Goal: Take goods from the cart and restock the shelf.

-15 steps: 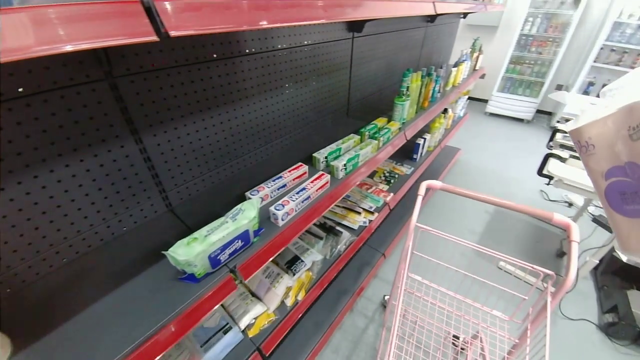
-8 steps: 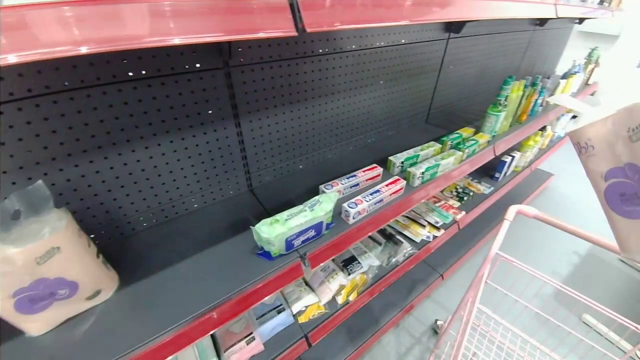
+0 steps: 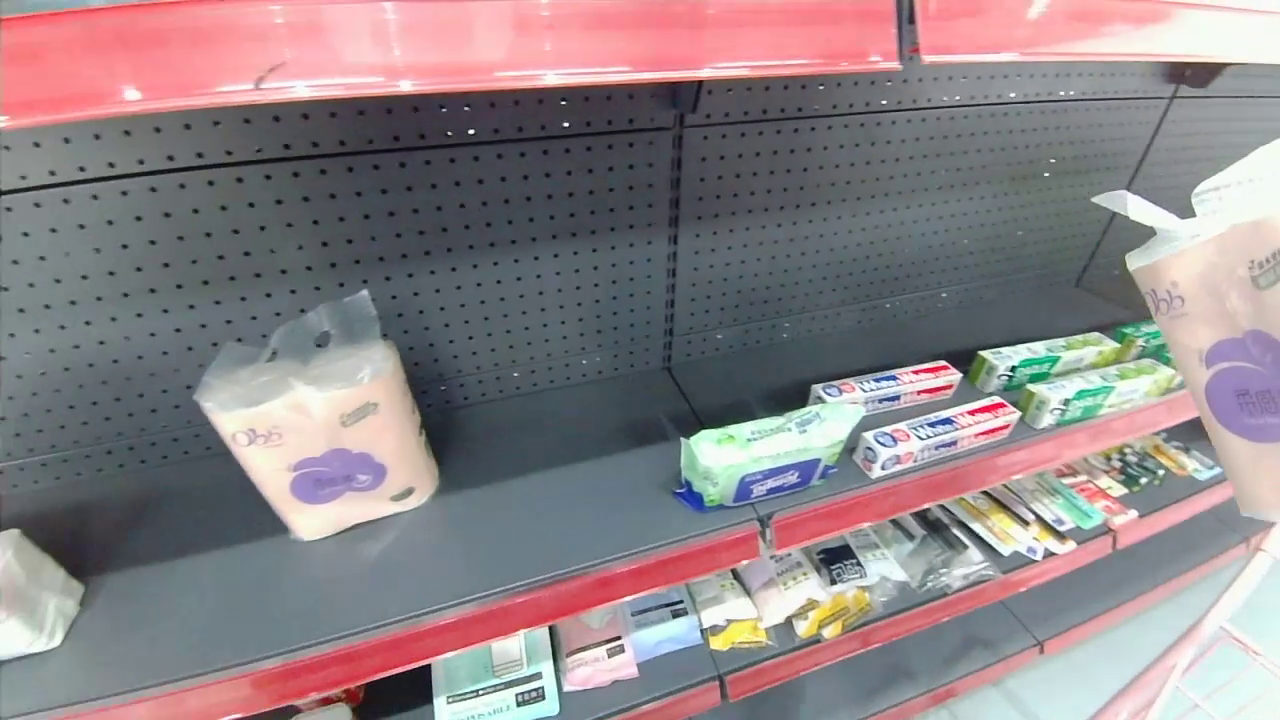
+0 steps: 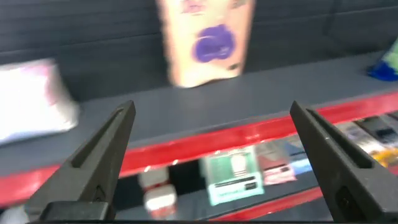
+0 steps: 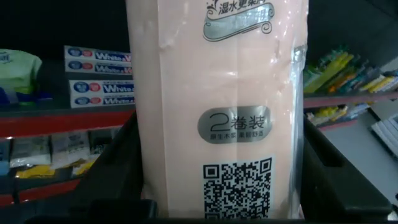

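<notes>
Swinging left along the shelf point(image 3: 520, 500) over the past second, your head camera has lost most of the pink cart point(image 3: 1200, 660), now a corner low at the right, and brought a standing tissue pack point(image 3: 325, 440) into view. The goods themselves have not shifted.

Your right gripper point(image 5: 221, 124) is clamped on the held tissue pack point(image 3: 1225, 330), one finger pressed to each flank. That pack hangs in the air well right of the wet-wipes pack point(image 3: 765, 465), about upright. Its long axis is vertical, its plastic handle flap is on top and its purple emblem faces the head camera. It covers part of the green boxes point(image 3: 1095, 392) behind it.

Your left gripper point(image 4: 211, 109) is spread wide with nothing between its fingers, in front of the shelf's red lip point(image 3: 560, 600), left of the wet-wipes pack.

Just right of the wet-wipes pack lie two toothpaste boxes point(image 3: 935, 435), lengthwise along the shelf, with the green boxes beyond them. The standing tissue pack is well to the left of the wipes, upright with its flap up. A white pack point(image 3: 30, 595) sits farther left at the view's edge.

Bare board runs from the wet-wipes pack left to the standing pack, and back to the pegboard wall point(image 3: 500, 240). A red upper shelf point(image 3: 450, 40) overhangs it. Below the red lip, small packets point(image 3: 780, 590) crowd the lower tier.
</notes>
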Available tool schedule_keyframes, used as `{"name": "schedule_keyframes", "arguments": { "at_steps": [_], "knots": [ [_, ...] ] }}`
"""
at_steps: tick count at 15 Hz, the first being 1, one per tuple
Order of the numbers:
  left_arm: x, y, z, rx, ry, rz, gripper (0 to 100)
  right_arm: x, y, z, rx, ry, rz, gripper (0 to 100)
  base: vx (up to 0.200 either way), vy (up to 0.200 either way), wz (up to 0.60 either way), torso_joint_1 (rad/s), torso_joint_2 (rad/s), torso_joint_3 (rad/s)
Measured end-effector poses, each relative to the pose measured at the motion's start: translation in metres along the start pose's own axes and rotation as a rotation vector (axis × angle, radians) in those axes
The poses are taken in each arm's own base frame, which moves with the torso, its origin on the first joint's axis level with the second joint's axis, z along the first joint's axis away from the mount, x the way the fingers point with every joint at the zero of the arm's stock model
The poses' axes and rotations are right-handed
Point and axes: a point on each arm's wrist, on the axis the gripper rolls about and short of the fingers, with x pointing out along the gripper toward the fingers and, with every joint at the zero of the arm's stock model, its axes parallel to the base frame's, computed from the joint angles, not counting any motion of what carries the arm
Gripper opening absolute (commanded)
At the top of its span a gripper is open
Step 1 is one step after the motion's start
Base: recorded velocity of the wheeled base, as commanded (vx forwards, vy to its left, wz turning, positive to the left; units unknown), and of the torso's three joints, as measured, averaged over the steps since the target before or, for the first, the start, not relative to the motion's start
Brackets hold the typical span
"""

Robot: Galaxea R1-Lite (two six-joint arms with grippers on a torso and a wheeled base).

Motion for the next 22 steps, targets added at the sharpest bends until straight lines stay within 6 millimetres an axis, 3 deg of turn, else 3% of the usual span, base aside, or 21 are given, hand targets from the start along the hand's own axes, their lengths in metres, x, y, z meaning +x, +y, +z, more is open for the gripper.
{"name": "schedule_keyframes", "arguments": {
  "at_steps": [8,15,17,19,22],
  "knots": [
    [0.0,0.0,0.0,0.0,0.0,-0.001,100,0.0,0.002,-0.005,0.015,0.009,0.012,0,0.0,0.0,0.07,0.0,0.0,0.001],
    [0.0,-0.001,0.001,0.025,0.003,-0.034,100,-0.014,0.012,-0.014,0.17,-0.105,0.307,0,0.0,0.0,0.0,0.0,0.0,0.0],
    [-0.003,-0.001,0.018,0.018,-0.033,-0.045,100,-0.02,0.01,-0.014,0.175,-0.122,0.292,0,0.0,0.0,0.0,0.0,0.0,0.0],
    [-0.006,-0.001,0.062,-0.032,-0.08,-0.052,100,-0.025,0.01,-0.016,0.197,-0.127,0.287,0,0.0,0.0,0.0,0.0,0.0,0.0],
    [0.014,0.001,0.119,-0.075,-0.031,0.027,100,-0.032,0.01,-0.02,0.208,-0.138,0.281,0,0.0,0.0,0.0,0.0,0.0,0.0]
  ]
}}
